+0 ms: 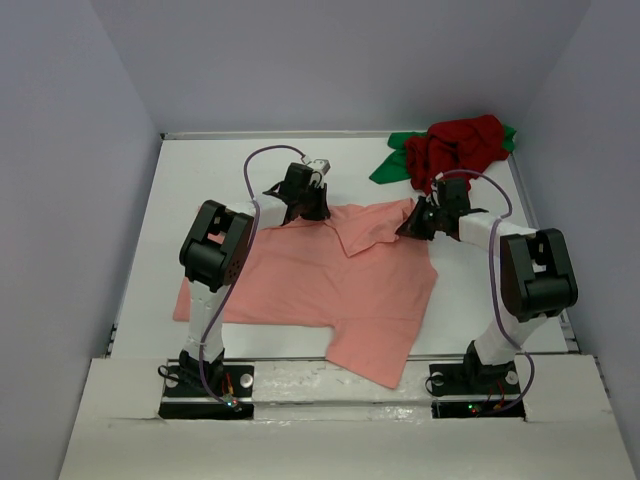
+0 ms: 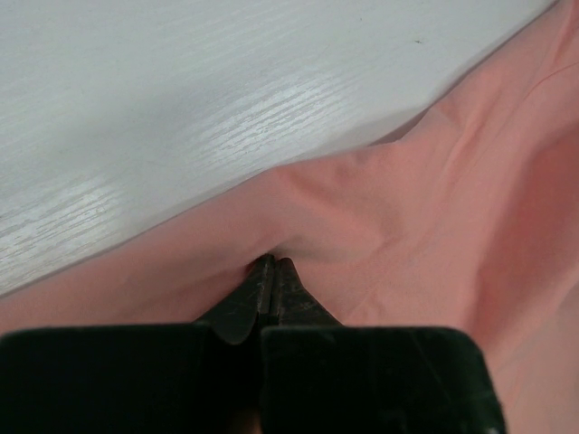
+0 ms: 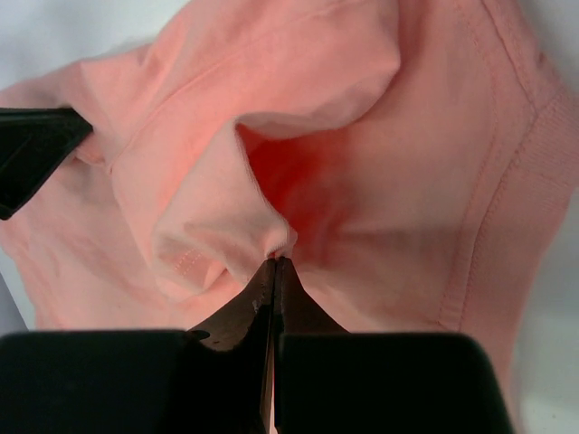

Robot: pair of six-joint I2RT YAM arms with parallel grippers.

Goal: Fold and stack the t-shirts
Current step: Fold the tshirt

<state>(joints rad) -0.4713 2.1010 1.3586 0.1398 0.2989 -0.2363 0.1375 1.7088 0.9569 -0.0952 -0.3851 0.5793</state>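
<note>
Both closed tight: left end effector [image 2: 270, 264] pinches the salmon-pink shirt [image 1: 330, 285] at its far edge, right end effector [image 3: 276, 260] on a raised fold. Cloth lies behind them on the worktop [image 1: 200, 170]. It looks light and limp, so grip edges. Dark red shirt [image 1: 455, 145] and green shirt [image 1: 393, 166] are heaped beyond the right end effector.

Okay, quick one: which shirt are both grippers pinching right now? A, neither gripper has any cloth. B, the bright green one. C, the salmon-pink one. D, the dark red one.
C: the left gripper and right gripper are each closed on a fold of the salmon-pink shirt, while the dark red shirt and green shirt lie bunched in the far right corner.
</note>
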